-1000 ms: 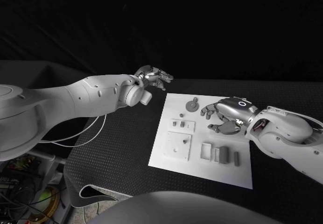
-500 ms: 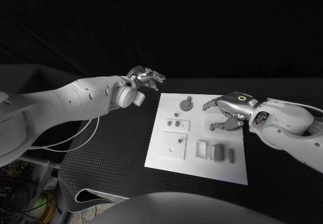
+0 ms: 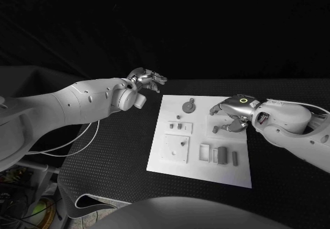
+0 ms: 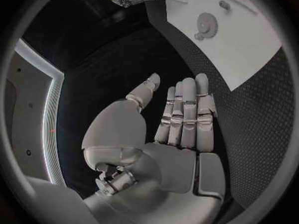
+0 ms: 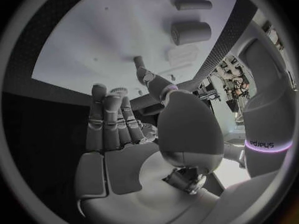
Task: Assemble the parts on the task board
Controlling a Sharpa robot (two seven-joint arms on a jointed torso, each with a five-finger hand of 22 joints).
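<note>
Task board (image 3: 199, 167) parts lie unassembled; your right hand (image 3: 230, 114) has drifted toward its far right edge, fingers apart, empty. Left hand (image 3: 146, 78) stays open off the board.

Left hand (image 3: 146, 78) and right hand (image 3: 231, 114) both empty, fingers apart.
</note>
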